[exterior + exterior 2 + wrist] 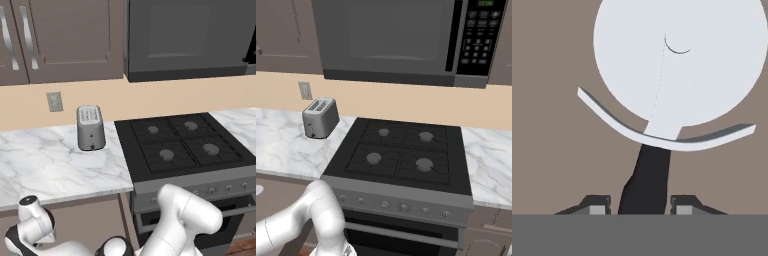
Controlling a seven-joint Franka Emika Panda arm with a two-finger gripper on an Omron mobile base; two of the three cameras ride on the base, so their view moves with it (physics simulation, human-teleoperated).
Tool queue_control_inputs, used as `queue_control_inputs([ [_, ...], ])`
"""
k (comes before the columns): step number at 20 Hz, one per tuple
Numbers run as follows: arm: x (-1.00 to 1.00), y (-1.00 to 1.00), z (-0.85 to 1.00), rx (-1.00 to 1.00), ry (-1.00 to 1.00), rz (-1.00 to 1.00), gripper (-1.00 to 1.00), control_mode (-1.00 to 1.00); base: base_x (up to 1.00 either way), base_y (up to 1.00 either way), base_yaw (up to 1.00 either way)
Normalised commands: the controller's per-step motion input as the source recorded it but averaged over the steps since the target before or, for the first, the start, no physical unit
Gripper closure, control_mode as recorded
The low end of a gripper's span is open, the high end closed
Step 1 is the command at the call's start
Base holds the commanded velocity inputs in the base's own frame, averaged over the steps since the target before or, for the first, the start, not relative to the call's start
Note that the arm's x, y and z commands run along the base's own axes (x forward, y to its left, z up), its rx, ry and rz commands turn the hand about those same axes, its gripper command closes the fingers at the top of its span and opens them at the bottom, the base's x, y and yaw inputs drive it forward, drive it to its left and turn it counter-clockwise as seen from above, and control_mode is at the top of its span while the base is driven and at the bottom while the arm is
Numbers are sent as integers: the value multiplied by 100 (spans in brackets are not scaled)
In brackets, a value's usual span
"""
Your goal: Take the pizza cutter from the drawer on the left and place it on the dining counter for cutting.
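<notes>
Close against my hand camera, two small dark finger tips (597,204) of the gripper (640,206) rise either side of the thin dark handle of the pizza cutter (679,60); the jaws stand narrow about that handle, though I cannot tell for certain whether the pads press on it; its pale silver-white round wheel spreads wide above, with a curved pale guard crossing below the wheel; behind it lies a flat taupe-brown surface, the floor of the wooden drawer (552,150) as far as I can judge; from the left base view I see a silver two-slot toaster (90,128) standing on the white grey-veined marble worktop (50,165), just beside the black four-burner stove (182,142); a dark microwave (401,40) hangs above the stove in the right base view; a pale wall socket (54,101) sits on the beige wall behind the toaster.
</notes>
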Motion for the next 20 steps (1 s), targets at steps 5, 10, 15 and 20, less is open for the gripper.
queue_control_inputs([
  [5,-37,0,50,0,-1,0,100,-100,0,0,0],
  [10,-51,-9,55,0,0,0,100,-100,0,0,0],
  [15,-30,-35,56,0,0,0,100,-100,0,0,0],
  [20,-24,-48,71,0,0,0,100,-100,0,0,0],
])
